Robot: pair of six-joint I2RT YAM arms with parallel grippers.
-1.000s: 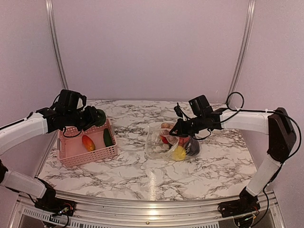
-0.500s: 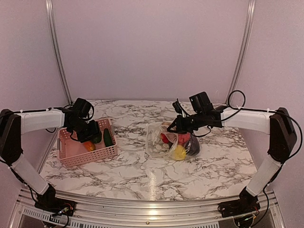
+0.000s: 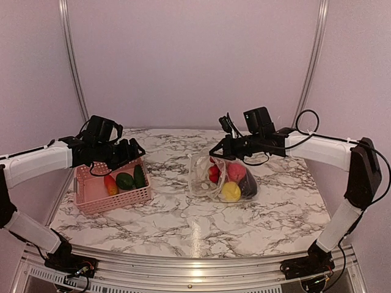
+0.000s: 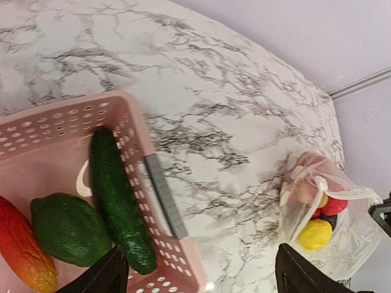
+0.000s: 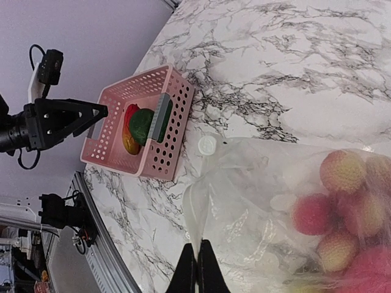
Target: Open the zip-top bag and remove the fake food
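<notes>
The right fingers are pressed together on a thin fold of the zip-top bag at its upper edge. They hold that edge up off the marbled surface while the bag's belly rests on it. Held this way, the mouth likely stays raised and the contents sag to the low end instead of rolling out. The fake food inside it, a yellow, red, pink and dark purple cluster, sits against the bag's near wall. The left fingers stand wide apart with nothing between them, hovering over the edge of the pink basket nearest the bag. In the basket an orange-red piece, a round green one and a long dark green one lie side by side. That pose suits a drop-off, so the basket seems to be where removed pieces go; several are not yet out
</notes>
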